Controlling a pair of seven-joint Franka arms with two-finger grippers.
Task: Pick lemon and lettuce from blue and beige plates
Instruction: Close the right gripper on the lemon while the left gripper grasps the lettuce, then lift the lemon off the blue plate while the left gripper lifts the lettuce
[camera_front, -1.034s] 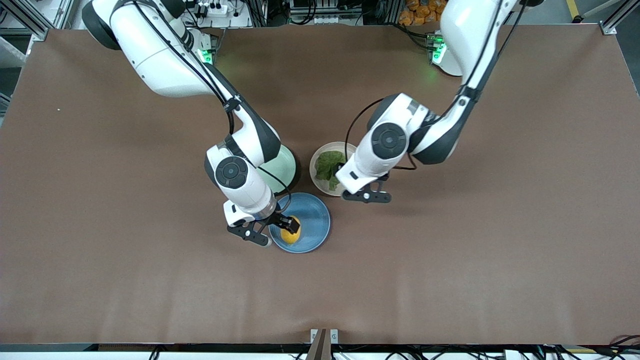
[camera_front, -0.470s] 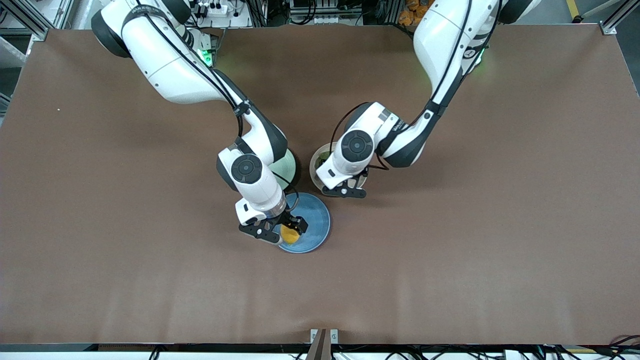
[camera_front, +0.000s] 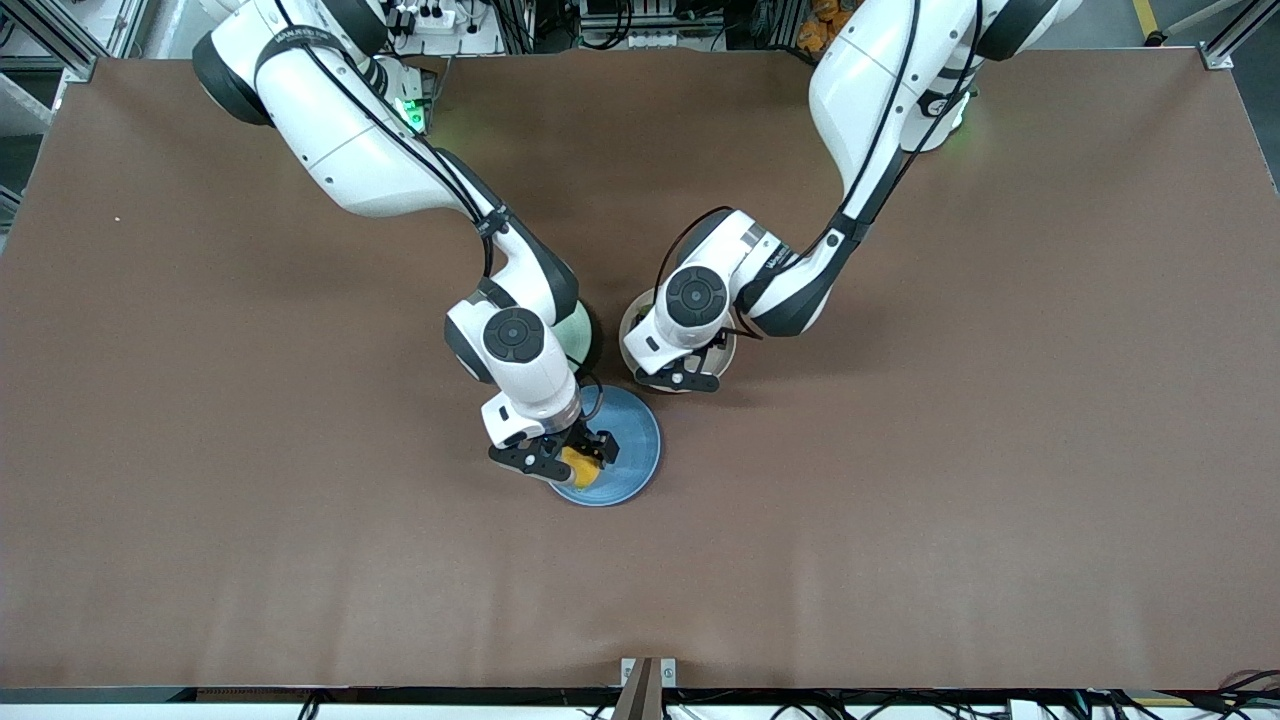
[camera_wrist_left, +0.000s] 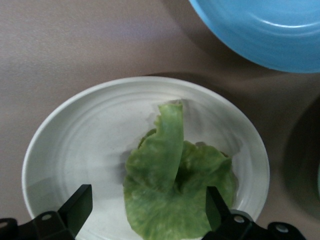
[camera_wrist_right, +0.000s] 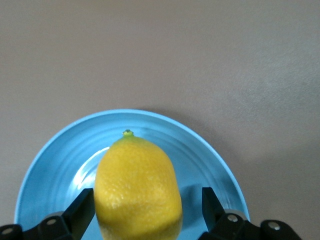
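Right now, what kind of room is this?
Probably a robot lab: two white arms work over a brown table, metal frames and cables line its edge, and the lemon and lettuce sit on plates.

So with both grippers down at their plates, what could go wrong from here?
1. The right gripper is open around the lemon, one finger touching it and the other apart. The smooth, rounded fruit might roll or squirt out on the blue plate as they close.
2. The left gripper is open above the lettuce, which lies flat on the beige plate. The fingers could close on the plate or pinch only an edge, letting the leaf slip free.
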